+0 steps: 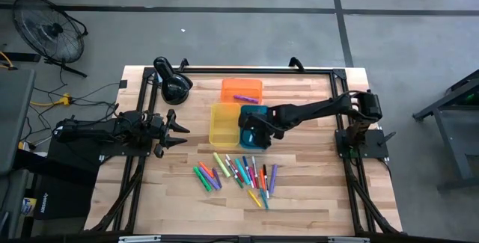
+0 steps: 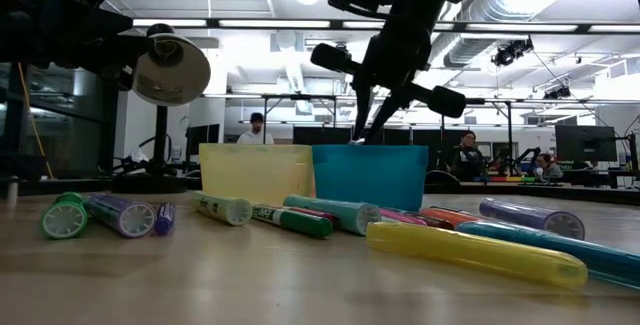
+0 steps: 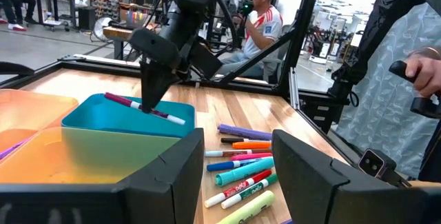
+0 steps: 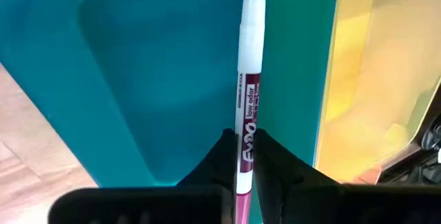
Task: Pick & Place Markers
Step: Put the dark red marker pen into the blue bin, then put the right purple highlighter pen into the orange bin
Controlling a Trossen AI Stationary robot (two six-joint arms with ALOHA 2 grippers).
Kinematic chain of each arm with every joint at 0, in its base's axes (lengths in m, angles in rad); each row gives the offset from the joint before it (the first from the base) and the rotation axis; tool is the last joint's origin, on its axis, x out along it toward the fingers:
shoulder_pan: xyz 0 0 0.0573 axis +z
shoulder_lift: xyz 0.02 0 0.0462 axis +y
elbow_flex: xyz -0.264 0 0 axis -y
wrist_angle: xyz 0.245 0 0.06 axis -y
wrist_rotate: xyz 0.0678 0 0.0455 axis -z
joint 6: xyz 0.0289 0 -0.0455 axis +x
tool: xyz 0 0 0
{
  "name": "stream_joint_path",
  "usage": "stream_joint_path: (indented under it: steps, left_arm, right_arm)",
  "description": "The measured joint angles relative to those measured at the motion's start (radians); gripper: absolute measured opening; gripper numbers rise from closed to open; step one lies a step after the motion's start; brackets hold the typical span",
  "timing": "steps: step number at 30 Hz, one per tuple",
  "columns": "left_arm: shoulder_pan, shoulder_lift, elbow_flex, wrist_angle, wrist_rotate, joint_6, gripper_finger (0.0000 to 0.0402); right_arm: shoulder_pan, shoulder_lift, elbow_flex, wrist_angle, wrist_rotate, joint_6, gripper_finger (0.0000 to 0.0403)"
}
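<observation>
Above the blue tray [image 1: 253, 116], at the centre of the high view, the right gripper [image 1: 255, 134] hangs with its fingers clamped on a dark pink marker [image 4: 248, 93].

1. Held marker: the right wrist view shows the marker pinched between the two dark fingers [image 4: 279, 162], its white end pointing away from the gripper over the inside of the blue tray [image 4: 151, 79]. In the left wrist view the same marker [image 3: 145, 107] lies nearly level, just above the tray rim [image 3: 127, 124].

2. Trays: the yellow tray [image 1: 223, 123] stands touching the blue tray on its left side in the high view. The orange tray [image 1: 242, 90] stands above both in that frame, with one purple marker [image 1: 245, 98] lying inside it.

3. Loose markers: the remaining markers [image 1: 236, 172] lie scattered on the wooden table [image 1: 314, 191] in the lower centre of the high view, below the trays. In the low view they lie across the foreground, with a yellow marker [image 2: 475, 253] nearest at lower right.

4. Left arm: the left gripper [image 1: 174, 132] waits at the left of the high view, well apart from the trays, with its fingers spread apart.

5. Other items: a black lamp [image 1: 174, 82] stands at the upper left of the table.
</observation>
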Motion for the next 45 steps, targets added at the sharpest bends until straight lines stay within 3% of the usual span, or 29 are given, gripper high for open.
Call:
stream_joint_path:
  steps: [9, 17, 32, 39, 45]
  left_arm:
    - [0.000, 0.000, 0.000, 0.000, 0.000, 0.000, 0.0170]
    - [0.000, 0.000, 0.000, 0.000, 0.000, 0.000, 0.0170]
    - [0.000, 0.000, 0.000, 0.000, 0.000, 0.000, 0.0170]
    - [0.000, 0.000, 0.000, 0.000, 0.000, 0.000, 0.0170]
    - [0.000, 0.000, 0.000, 0.000, 0.000, 0.000, 0.0170]
  right_arm:
    - [0.000, 0.000, 0.000, 0.012, -0.014, 0.008, 0.0034]
    - [0.000, 0.000, 0.000, 0.055, -0.095, 0.048, 0.0044]
    - [0.000, 0.000, 0.000, 0.071, -0.070, 0.072, 0.0065]
    - [0.004, 0.000, 0.000, 0.078, 0.069, 0.103, 0.0076]
    - [0.033, -0.001, 0.000, 0.153, 0.254, 0.327, 0.0074]
